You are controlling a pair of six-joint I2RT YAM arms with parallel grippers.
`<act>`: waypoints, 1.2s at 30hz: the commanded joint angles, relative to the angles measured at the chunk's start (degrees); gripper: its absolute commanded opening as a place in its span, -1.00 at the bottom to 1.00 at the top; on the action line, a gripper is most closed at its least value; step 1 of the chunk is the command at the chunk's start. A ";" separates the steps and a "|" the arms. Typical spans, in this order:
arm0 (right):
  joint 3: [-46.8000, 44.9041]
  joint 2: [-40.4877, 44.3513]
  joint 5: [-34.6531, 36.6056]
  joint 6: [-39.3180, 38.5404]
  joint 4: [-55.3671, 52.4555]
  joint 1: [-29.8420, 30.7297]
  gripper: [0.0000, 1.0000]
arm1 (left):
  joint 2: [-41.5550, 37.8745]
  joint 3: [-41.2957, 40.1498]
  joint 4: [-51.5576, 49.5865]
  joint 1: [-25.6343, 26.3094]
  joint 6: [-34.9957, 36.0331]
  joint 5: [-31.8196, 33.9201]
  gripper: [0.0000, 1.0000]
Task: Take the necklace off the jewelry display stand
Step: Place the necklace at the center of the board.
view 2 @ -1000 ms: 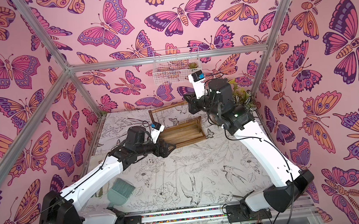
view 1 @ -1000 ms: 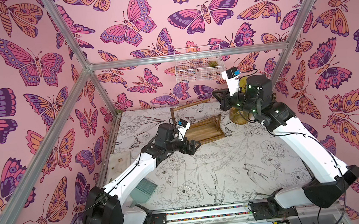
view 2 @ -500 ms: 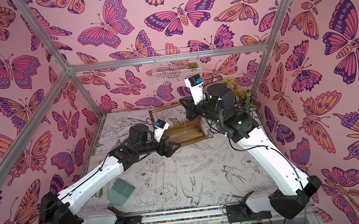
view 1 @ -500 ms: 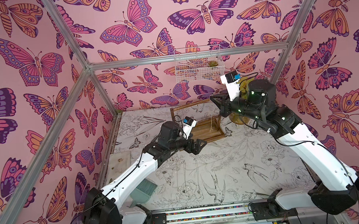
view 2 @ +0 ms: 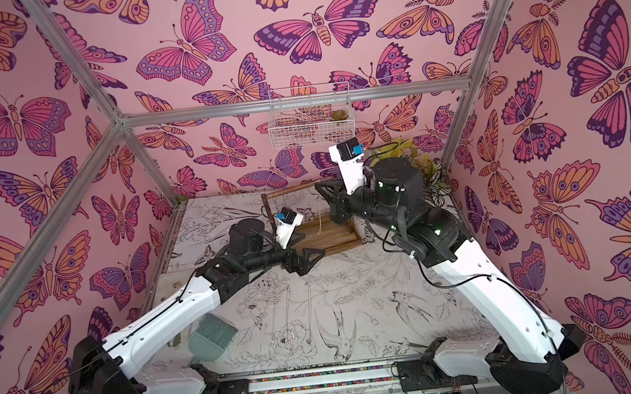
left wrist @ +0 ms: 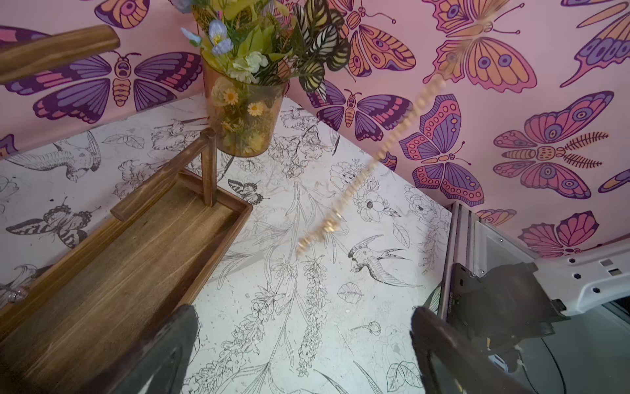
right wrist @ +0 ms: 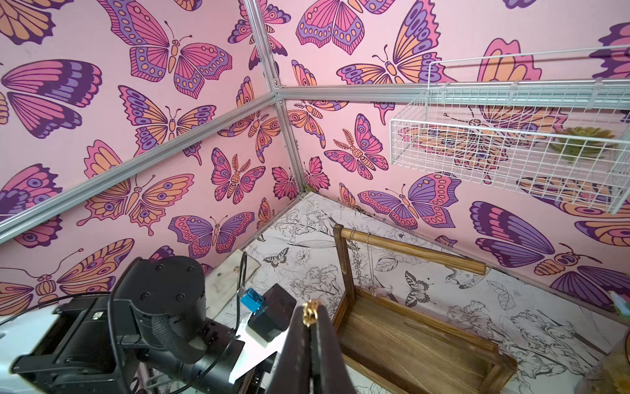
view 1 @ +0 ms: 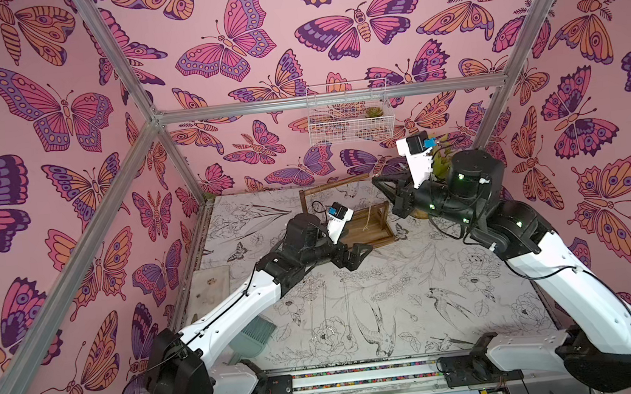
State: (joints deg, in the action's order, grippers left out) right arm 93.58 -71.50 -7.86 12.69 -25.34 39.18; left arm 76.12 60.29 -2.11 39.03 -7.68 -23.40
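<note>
Right gripper (right wrist: 309, 308) is clenched on the gold necklace (left wrist: 385, 153). The chain dangles free, blurred, beside the tray end of the jewelry display stand (view 1: 375, 235), apart from its tall crossbar (view 1: 334, 185). Further chains (right wrist: 355, 254) hang on that crossbar. Left gripper (view 1: 359, 254) is released, its 2 jaws wide apart, holding nothing, near the tray's front.

Blurred gold necklace (left wrist: 385, 150), top end past the frame edge in left wrist view
</note>
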 commanded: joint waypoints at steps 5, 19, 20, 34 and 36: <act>-0.24 1.49 2.32 1.24 -1.15 2.14 -1.00 | 1.00 1.05 5.07 1.11 1.33 -2.31 1.00; 0.83 2.02 3.05 1.90 -1.33 3.45 -1.00 | -0.27 1.03 6.27 2.99 5.84 -3.32 1.00; 1.03 1.99 2.91 1.78 -1.25 3.45 -1.00 | -0.25 1.05 6.44 2.99 6.14 -2.71 1.00; 1.93 2.42 2.89 1.82 -1.47 3.45 -1.00 | 0.28 5.31 7.68 6.06 7.68 -4.03 0.74; 2.04 2.42 2.94 1.73 -1.15 3.50 -1.00 | 0.62 5.36 7.64 6.06 7.84 -3.70 0.63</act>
State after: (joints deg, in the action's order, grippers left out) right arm 93.78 -69.73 -5.39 13.72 -26.83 42.15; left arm 76.84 64.82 4.38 45.08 -0.60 -26.28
